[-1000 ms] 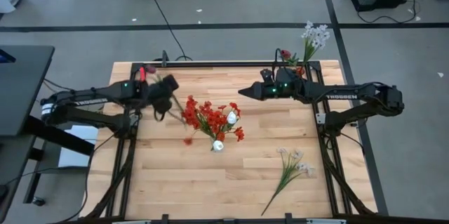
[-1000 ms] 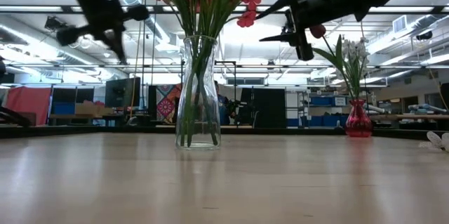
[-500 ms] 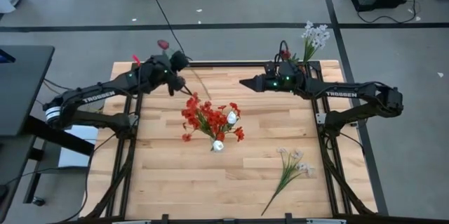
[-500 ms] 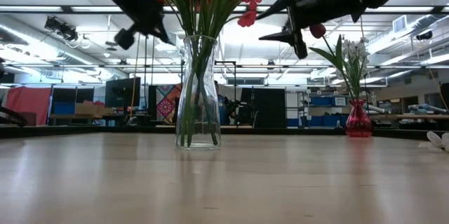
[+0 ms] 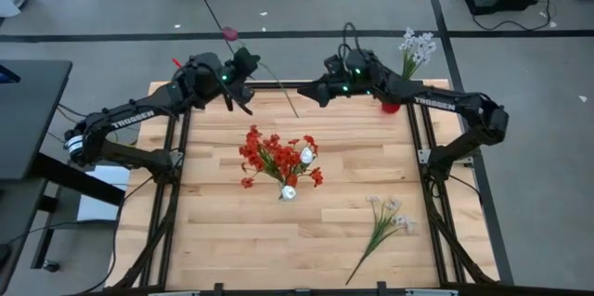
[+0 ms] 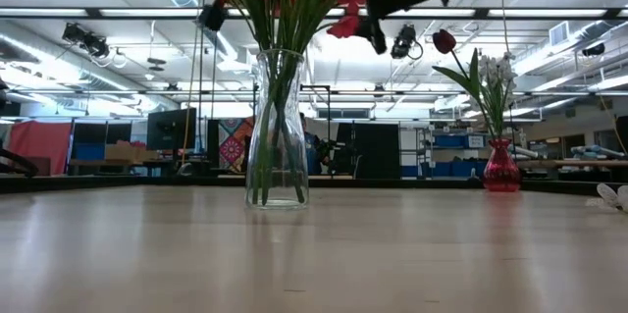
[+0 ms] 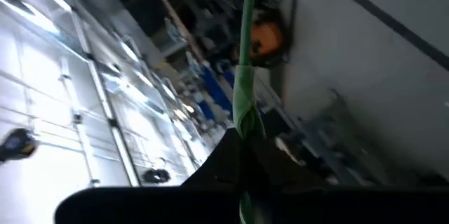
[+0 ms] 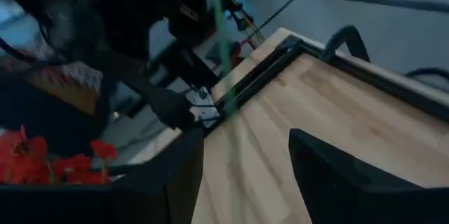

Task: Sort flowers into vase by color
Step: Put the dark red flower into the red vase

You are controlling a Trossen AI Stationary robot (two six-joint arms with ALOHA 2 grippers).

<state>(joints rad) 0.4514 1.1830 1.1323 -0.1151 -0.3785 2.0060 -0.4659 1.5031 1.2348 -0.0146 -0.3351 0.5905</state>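
Note:
My left gripper is shut on a dark maroon tulip over the table's far edge; its bud points beyond that edge. My right gripper is open and faces the stem's lower end from the right, and the stem shows ahead of its fingers. A clear vase at mid-table holds red blossoms and white buds. A red vase at the far right corner holds white flowers and a maroon tulip. A pale spray lies flat on the table. My left gripper pinches the tulip's green stem between its two fingers, on the upper part not far below the bud, with the fingers across the stem. The tulip is lifted clear and slants, bud toward the far side and lower end over the table.
The two arms face each other closely along the far edge. The clear vase's tall red blossoms stand just nearer than them. The table's near left part is bare wood. Dark frame rails run along the table's sides.
My left gripper has risen and swung from left of the clear vase toward the far edge and rightward, carrying the tulip, which now slants with its bud beyond the far edge. My right gripper has moved toward the far edge and leftward, toward the stem's lower end.

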